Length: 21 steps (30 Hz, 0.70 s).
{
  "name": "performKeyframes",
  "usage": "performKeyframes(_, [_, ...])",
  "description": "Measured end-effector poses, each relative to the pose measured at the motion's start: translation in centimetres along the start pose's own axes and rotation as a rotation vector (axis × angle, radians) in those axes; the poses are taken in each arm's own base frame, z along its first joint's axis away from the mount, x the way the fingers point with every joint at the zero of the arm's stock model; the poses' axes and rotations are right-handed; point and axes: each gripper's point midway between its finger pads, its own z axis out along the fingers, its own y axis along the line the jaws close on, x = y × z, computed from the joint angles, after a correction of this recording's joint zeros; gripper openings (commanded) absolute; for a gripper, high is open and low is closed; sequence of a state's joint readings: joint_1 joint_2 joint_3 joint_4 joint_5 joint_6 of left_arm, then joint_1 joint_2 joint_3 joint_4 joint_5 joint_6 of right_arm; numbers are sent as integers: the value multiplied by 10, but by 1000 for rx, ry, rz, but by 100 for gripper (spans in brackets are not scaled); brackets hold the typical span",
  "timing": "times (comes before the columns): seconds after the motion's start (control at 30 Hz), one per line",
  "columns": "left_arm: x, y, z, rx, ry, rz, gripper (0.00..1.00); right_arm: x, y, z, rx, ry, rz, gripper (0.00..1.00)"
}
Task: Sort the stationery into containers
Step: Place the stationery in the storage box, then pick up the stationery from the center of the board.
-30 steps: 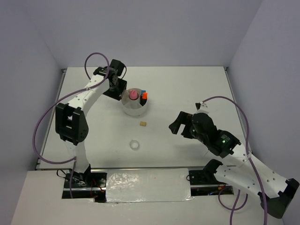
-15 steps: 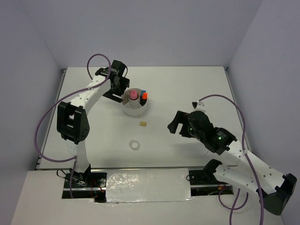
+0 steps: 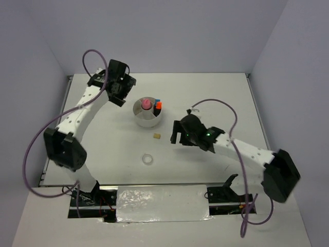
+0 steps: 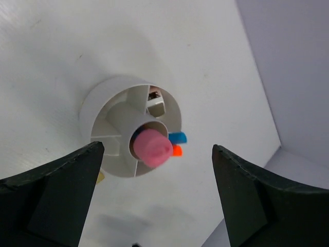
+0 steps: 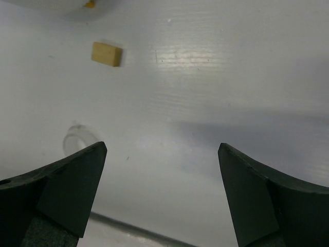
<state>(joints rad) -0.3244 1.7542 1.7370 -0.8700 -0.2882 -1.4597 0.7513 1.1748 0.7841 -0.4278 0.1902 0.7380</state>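
Observation:
The round white tub stands at the middle back of the table, and shows from above in the left wrist view. It holds a pink tube, a blue-capped marker and an orange-capped marker. A tan eraser lies in front of the tub. A clear tape ring lies nearer the front. My left gripper is open and empty, up and to the left of the tub. My right gripper is open and empty, right of the eraser.
The table's back edge meets the walls just behind the left gripper. Purple cables loop off both arms. A foil-covered strip lies along the near edge between the arm bases.
The left gripper has drawn back up and to the left, away from the tub. The right gripper has swung left across the table toward the eraser.

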Motion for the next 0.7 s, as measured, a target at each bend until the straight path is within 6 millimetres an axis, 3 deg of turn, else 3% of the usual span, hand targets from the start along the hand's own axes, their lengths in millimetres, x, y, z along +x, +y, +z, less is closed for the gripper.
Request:
performKeyframes(0.1, [-20,-6,-52,155,-47,98,99,10,10,37,75,61,-54,91])
performKeyframes(0.2, [-29,2,-101,318,-54,211,99,6,39,69,116,62,-99,90])
performKeyframes(0.27, [-29,11,-121,383,-48,284,99,0,62,84,122,35,-112,87])
performKeyframes(0.37, [-23,29,-133,416,-33,391,99,-6,90,103,146,1,-115,83])
performKeyframes(0.47, [-13,55,-131,393,-3,484,99,-5,103,120,183,-11,-117,80])
performKeyframes(0.57, [-3,81,-127,358,40,560,99,5,96,136,234,2,-122,77])
performKeyframes(0.7, [3,94,-132,358,69,621,99,22,75,146,315,38,-131,73])
